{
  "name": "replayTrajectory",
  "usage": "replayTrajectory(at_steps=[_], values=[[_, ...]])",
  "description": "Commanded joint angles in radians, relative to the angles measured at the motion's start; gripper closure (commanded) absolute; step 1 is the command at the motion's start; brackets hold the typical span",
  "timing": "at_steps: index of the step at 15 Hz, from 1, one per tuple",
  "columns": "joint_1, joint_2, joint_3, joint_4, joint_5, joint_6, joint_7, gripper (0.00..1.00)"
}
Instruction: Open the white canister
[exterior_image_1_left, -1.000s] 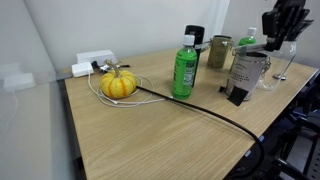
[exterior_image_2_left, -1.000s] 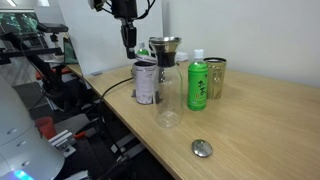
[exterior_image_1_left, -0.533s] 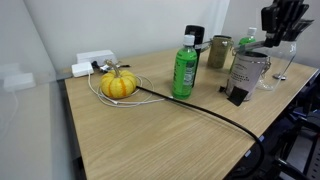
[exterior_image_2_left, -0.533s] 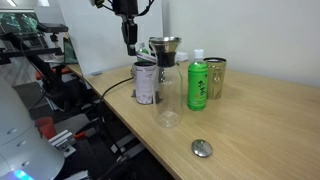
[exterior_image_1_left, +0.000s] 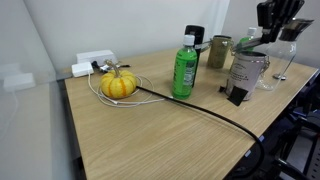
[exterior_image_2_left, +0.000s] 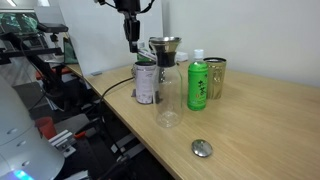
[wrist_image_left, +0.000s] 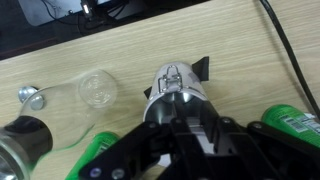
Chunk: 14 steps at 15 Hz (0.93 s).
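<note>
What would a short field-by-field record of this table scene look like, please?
gripper: above the white canister, not touching; nearly shut, whether gripping something unclear
white canister: upright, beside the glass carafe
lid: round, grey, lying on the table, apart from the canister
green bottle: upright, next to the olive tin
pumpkin: apart from the containers

A green bottle (exterior_image_1_left: 184, 70) stands below the claw (exterior_image_1_left: 272, 34), off to one side; a small pumpkin (exterior_image_1_left: 118, 85) sits farther away.
</note>
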Motion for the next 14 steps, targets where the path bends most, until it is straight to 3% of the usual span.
replayTrajectory(at_steps=[1,14], values=[[-0.004,0.035,-0.001,0.043,-0.014,-0.029,-0.010,0.94],[-0.004,0.058,-0.005,0.074,-0.023,-0.031,-0.015,0.94]])
